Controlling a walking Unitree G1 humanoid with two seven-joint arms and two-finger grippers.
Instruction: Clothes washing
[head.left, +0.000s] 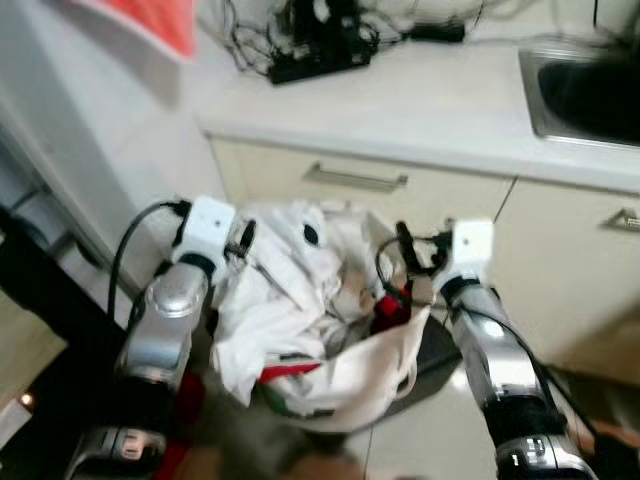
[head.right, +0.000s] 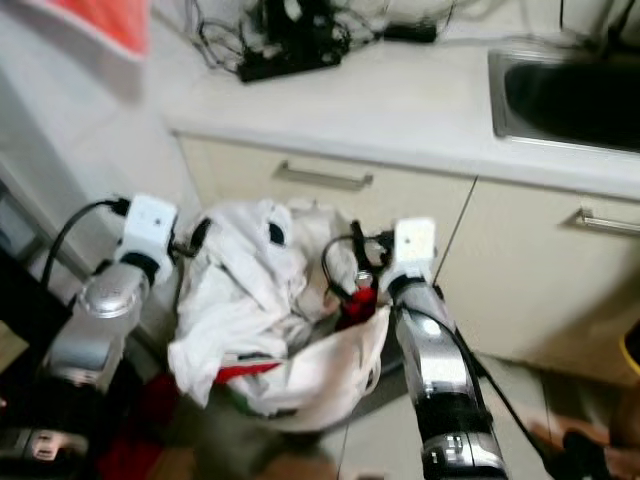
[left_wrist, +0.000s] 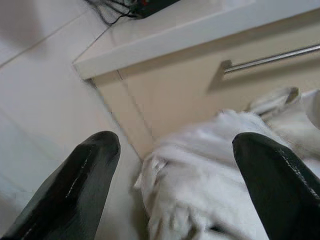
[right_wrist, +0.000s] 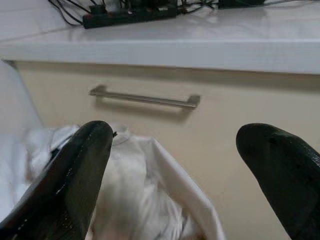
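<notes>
A heap of white clothes fills a white laundry bag that stands in front of the cream cabinet. Something red lies among the clothes at the bag's right side. My left gripper hangs at the heap's upper left, open, its fingers spread wide with white cloth just beyond them. My right gripper is over the bag's right rim, also open, with nothing between its fingers; the bag's cloth lies below them.
The cabinet's drawer handle is right behind the bag. On the counter lie a black power strip with cables and, at the right, a steel sink. A white panel stands to the left, with red cloth above.
</notes>
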